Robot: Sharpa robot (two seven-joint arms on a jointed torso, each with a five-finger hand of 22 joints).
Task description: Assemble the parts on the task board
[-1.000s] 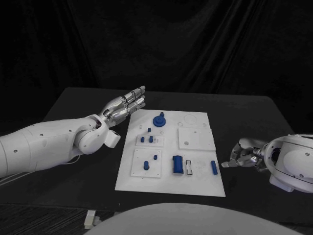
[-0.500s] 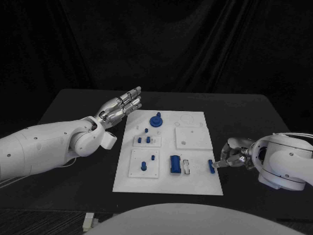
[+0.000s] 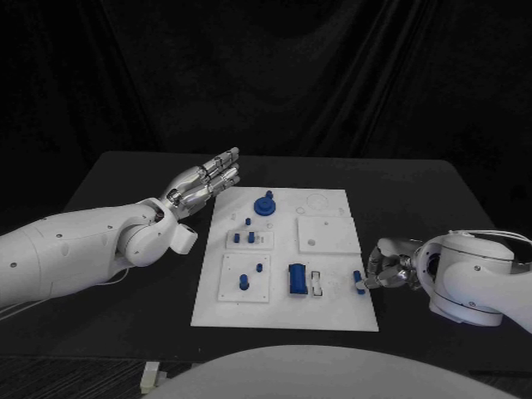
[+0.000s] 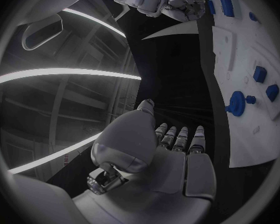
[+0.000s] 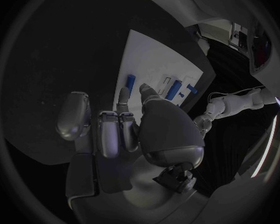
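Note:
The white task board [image 3: 338, 312] lies mid-table. On it are a blue round knob [image 3: 268, 204], several small blue pegs [image 3: 253, 238], a blue block [image 3: 298, 278] and a short blue bar [image 3: 358, 281] near its right edge. My right hand [image 3: 386, 270] sits at that edge with its fingers bent toward the bar. In the right wrist view the fingertips [image 5: 123, 95] stop just short of the blue bar [image 5: 130, 79], and nothing is held. My left hand [image 3: 206, 179] hovers flat, fingers spread, beyond the board's far left corner, also seen as left hand [image 4: 171, 154] beside the board [image 4: 264, 45].
The black table [image 3: 135, 174] runs well past the board on every side but the near one. A white square plate [image 3: 328, 234] sits raised on the board's right half, and two smaller plates [image 3: 249, 278] carry the pegs on its left half.
My right hand has slid left from the bare table to the board's right edge, up to the blue bar. The left hand has stayed put.

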